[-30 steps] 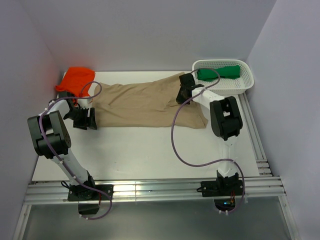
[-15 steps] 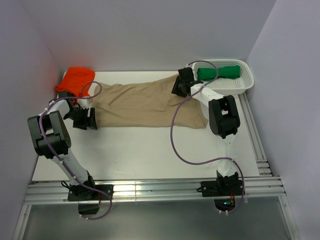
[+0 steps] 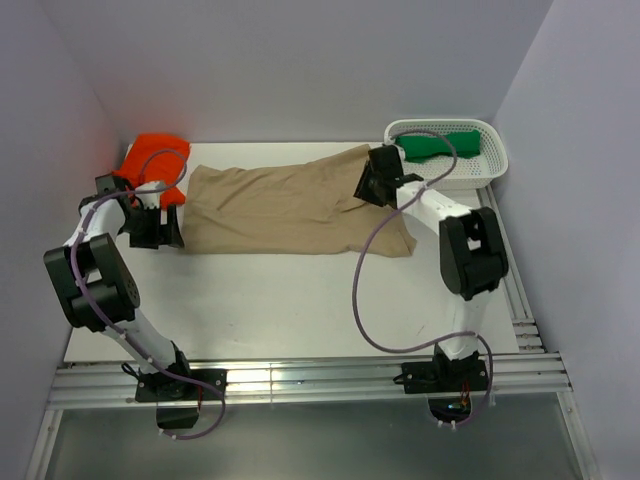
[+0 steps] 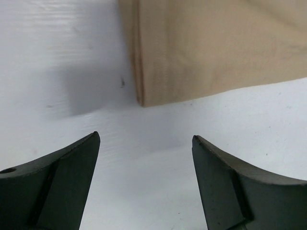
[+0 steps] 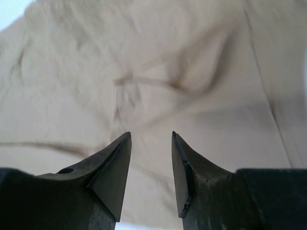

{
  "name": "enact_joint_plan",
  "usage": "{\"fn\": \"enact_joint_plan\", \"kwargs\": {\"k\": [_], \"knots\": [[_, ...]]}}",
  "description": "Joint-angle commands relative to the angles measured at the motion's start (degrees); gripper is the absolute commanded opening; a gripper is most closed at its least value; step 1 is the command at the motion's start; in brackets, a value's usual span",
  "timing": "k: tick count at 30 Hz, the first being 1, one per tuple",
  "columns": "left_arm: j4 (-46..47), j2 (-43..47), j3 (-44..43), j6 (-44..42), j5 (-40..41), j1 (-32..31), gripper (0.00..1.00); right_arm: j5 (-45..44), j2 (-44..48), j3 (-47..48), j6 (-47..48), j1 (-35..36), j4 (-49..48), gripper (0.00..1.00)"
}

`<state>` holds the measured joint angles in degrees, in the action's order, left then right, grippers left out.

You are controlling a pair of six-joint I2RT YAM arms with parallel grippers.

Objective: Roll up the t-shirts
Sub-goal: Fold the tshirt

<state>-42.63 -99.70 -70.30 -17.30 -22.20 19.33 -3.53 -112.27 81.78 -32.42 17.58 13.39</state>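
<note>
Left jaws: spread wide on your left gripper (image 4: 144,140), gripping nothing; bare table (image 4: 53,52) showed between the fingers.
Right jaws: partly parted on your right gripper (image 5: 151,136), nothing pinched; creased tan cloth lay under the tips, and I could not tell whether they touched it.
Left target: a corner of the tan t-shirt (image 4: 211,48) sat just ahead of the open fingers, apart from them. Judged: the wide spread suited taking that folded left edge in one bite.
Right target: your gripper hung over the shirt's right end, near the sleeve. Judged: placed to pin or lift that end while the left end is started.
Tan t-shirt position: laid flat across the far half of the table as a long band, with the left edge straight and the right end flaring away from you; not yet rolled.
Other t-shirts: the orange t-shirt (image 3: 155,155) lay bunched in the far-left corner, just beside the tan one's left end; the green t-shirt (image 3: 440,145) lay bundled inside the white basket (image 3: 497,160) at far right.
Left arm pose: elbow tucked near the left wall, forearm running away from the base, wrist low and bent right toward the shirt.
Right arm pose: elbow raised by the right rail, forearm stretched far and leftward, wrist tipped down at the cloth.
Progress, judged: green looked finished, tan in hand, orange waiting.
</note>
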Motion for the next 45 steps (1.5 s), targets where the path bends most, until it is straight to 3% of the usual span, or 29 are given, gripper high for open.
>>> {"fn": "enact_joint_plan", "kwargs": {"k": [1,9,17,29,40,45], "knots": [[-0.08,2.15,-2.21,0.42,-2.23,1.41,0.84,-3.41,10.56,-7.57,-2.37,-0.36,-0.02,0.47],[-1.14,-5.76,-3.61,2.18,-9.96,1.32,0.84,-2.63,26.21,-28.31,-7.21,-2.20,-2.75,0.50],[2.72,-10.95,-2.65,7.53,-10.06,1.32,0.78,1.24,35.79,-40.99,-10.20,-6.41,-5.30,0.56],[7.47,-12.27,-0.01,11.06,-8.65,1.32,0.50,3.26,41.43,-50.75,-11.43,-12.75,-6.97,0.73],[8.00,-11.22,0.34,11.50,-9.80,0.88,0.18,8.19,35.98,-52.16,-12.75,-15.74,-13.21,0.74],[7.48,-11.13,-0.27,11.24,-9.97,0.71,0.08,8.80,31.76,-50.05,-12.93,-15.83,-15.49,0.65]]}}
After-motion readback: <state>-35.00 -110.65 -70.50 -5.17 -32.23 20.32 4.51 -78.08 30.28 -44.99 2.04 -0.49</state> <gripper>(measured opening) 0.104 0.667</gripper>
